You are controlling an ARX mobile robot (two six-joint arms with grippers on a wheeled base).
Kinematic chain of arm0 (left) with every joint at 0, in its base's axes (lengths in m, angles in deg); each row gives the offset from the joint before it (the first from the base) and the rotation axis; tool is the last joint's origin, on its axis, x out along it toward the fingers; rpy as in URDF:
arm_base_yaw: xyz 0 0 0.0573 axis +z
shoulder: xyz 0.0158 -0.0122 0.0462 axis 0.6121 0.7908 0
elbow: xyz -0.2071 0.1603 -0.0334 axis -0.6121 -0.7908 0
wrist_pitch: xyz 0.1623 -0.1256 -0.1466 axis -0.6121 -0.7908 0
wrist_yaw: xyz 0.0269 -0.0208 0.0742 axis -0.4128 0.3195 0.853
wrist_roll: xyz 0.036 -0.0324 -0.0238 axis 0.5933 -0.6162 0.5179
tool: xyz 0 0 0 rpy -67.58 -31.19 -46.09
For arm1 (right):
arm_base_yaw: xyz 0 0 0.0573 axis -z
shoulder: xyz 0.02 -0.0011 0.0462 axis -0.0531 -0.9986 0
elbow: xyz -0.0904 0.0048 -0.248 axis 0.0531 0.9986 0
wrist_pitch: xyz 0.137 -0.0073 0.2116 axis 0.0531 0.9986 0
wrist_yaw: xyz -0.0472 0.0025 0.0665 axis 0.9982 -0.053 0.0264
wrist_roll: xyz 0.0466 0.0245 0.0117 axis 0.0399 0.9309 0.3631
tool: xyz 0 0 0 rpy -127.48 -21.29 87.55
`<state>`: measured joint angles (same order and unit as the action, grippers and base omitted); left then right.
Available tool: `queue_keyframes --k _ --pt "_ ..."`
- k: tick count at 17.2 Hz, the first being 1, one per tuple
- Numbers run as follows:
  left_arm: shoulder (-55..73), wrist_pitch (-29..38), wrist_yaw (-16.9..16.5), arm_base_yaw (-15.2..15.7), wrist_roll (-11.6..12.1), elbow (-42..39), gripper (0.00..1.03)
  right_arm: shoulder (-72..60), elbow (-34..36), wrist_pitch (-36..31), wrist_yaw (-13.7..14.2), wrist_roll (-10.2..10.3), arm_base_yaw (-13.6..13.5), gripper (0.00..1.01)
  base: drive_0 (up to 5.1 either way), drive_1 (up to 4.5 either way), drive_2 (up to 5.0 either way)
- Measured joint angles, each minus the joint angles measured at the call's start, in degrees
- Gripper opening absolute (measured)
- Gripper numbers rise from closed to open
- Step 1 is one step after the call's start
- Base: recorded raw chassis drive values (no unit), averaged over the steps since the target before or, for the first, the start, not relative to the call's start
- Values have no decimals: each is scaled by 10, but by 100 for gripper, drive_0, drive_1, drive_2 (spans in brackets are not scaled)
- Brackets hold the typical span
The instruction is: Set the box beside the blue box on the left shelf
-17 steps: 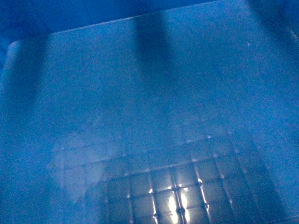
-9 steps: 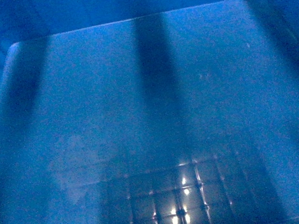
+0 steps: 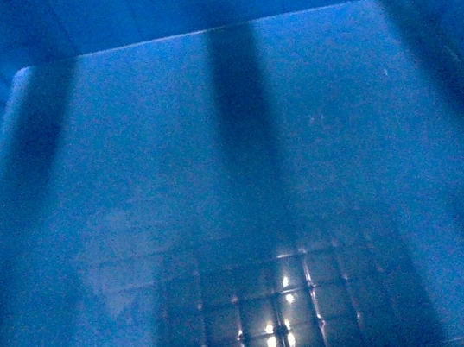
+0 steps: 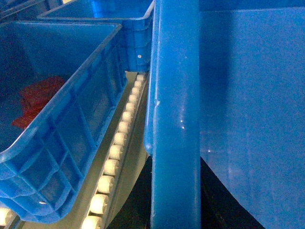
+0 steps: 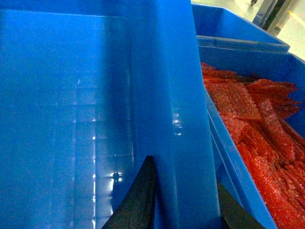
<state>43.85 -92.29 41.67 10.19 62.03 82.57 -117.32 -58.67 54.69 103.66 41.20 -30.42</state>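
Carry/placement step, I judge. The box [image 3: 242, 181] fills the head view, floor grid glinting at 6 o'clock. Right gripper [image 5: 183, 210] is clamped over its rim, dark fingers either side. Left gripper: prob. the same. Neighbour crate [image 4: 57, 119] at 9 o'clock beside a roller track [image 4: 114, 157]; crate of red packets [image 5: 257, 129] at 3 o'clock. Next: ease down onto the rollers, level. No writing legible.

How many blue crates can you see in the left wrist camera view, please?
3: the nearest crate, centre-right; one holding red stuff, left; another behind that one. More may be hidden.
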Motion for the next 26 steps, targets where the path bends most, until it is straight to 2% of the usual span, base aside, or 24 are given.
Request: queue_keyframes --k 26 --pt "0 0 0 0 0 0 12 0 0 0 0 0 0 16 0 0 0"
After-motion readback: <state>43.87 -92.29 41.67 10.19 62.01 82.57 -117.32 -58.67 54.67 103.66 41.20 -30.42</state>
